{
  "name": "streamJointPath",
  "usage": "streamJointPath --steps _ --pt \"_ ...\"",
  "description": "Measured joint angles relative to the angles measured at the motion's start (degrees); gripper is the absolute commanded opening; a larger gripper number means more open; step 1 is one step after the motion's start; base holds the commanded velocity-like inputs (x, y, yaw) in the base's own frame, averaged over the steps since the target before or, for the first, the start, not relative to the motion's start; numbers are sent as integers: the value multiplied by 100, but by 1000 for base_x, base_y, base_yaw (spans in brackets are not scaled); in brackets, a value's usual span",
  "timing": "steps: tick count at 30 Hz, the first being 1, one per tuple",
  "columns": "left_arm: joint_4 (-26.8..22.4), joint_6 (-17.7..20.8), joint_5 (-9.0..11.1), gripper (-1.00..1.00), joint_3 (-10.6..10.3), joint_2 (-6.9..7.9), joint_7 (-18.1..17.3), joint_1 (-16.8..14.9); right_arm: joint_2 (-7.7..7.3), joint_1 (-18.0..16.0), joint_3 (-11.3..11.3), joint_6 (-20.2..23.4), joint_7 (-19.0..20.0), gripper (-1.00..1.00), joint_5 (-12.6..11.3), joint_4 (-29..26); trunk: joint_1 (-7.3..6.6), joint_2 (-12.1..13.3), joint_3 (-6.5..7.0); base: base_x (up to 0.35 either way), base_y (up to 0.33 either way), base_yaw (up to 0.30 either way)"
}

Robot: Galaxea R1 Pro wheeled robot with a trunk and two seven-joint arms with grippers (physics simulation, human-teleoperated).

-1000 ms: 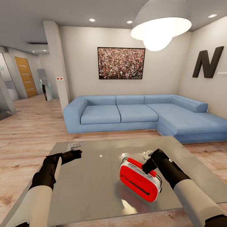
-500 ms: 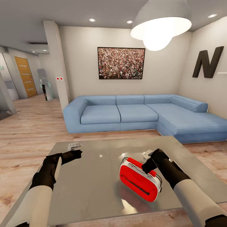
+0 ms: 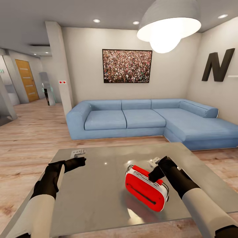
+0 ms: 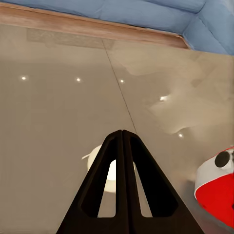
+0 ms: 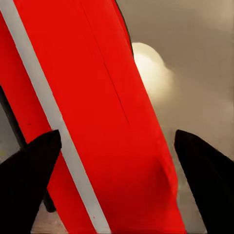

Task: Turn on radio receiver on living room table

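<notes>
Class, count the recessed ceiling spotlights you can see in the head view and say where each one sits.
5: two small ones in the hallway at far left, one right of the pillar, one just left of the pendant lamp, one at far right. The lamp may hide more.

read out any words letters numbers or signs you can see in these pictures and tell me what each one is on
"N": large black letter on the right wall; whatever follows it is cut off by the picture's edge.
The radio receiver: no readable label on its red face.
Small white item at the table's far left edge: any markings are too small to read.
The crowd picture: no text legible.
</notes>
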Motion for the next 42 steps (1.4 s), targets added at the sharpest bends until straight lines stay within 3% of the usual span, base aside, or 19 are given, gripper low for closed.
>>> streamJointPath --steps 32,42 --pt "0 4 11 -100 0 0 -15 0 -1 -1 -18 -1 0 100 -3 11 0 0 0 0 0 0" --pt "0 -8 18 -100 0 -1 0 0 -2 -1 -18 -4 0 100 4 9 -219 399 179 0 0 0"
